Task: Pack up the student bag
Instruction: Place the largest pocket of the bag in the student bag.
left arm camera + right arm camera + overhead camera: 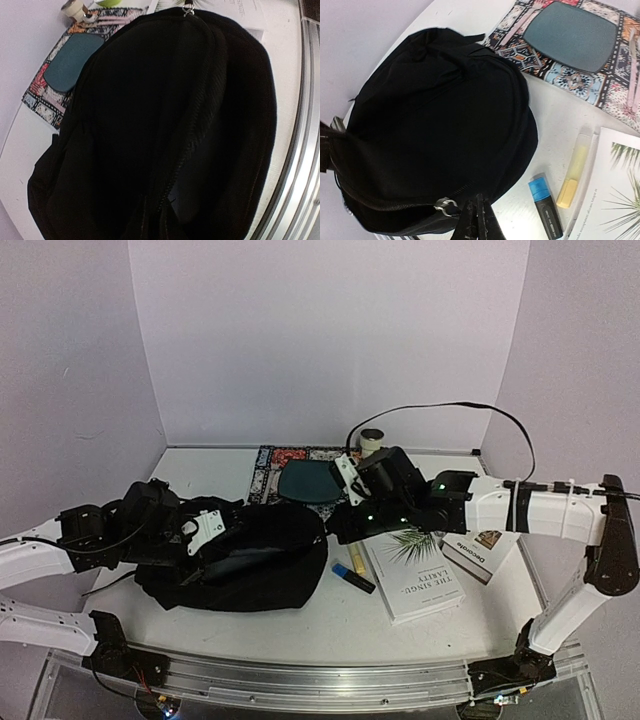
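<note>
The student bag [250, 562] is a large black backpack lying on the table left of centre. In the left wrist view the student bag [165, 125] fills the frame and its zipper line [187, 145] gapes slightly. My left gripper [222, 538] presses into the bag's left side, and its fingers are lost in the dark fabric. My right gripper [478, 196] is shut at the bag's right end on the black pull tab beside the silver zipper ring [444, 205]. From above, the right gripper [338, 524] sits against the bag's right edge.
A blue-capped marker [546, 204] and a yellow highlighter [574, 175] lie just right of the bag. A white palm-leaf book [415, 577] and a smaller book [480, 552] lie further right. Behind the bag is a patterned mat [268, 468] with a teal pad [308, 483] and a jar.
</note>
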